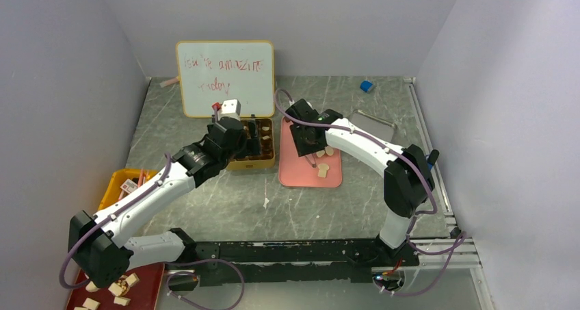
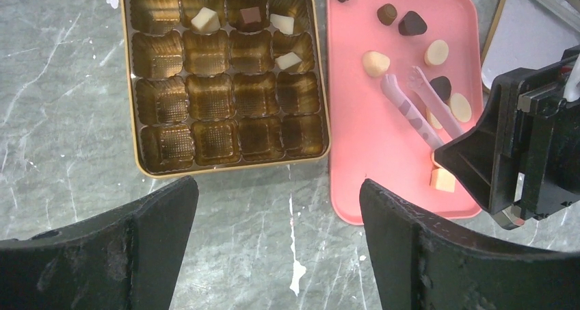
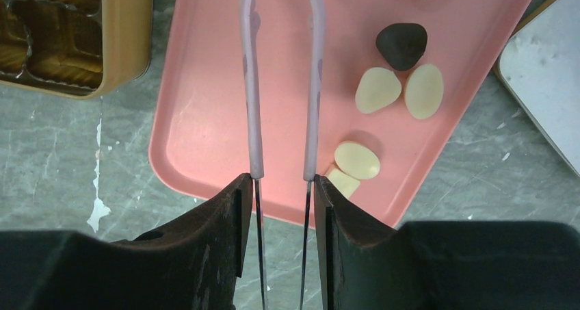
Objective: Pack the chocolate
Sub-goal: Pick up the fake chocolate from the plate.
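Chocolate pieces lie loose on the pink tray: a dark one, a tan one and several more. The gold box holds a few pieces in its far cells, such as a pale one and a brown one. My right gripper is shut on a pair of lilac-tipped tongs. Their arms stand apart over the tray with nothing between them. Tan pieces and a dark piece lie to their right. My left gripper hangs open and empty above the table, just in front of the box.
A whiteboard leans behind the box. A grey metal lid lies right of the pink tray, and a small blue thing sits at the back. At the left stand a yellow bin and a red tray of beige chunks.
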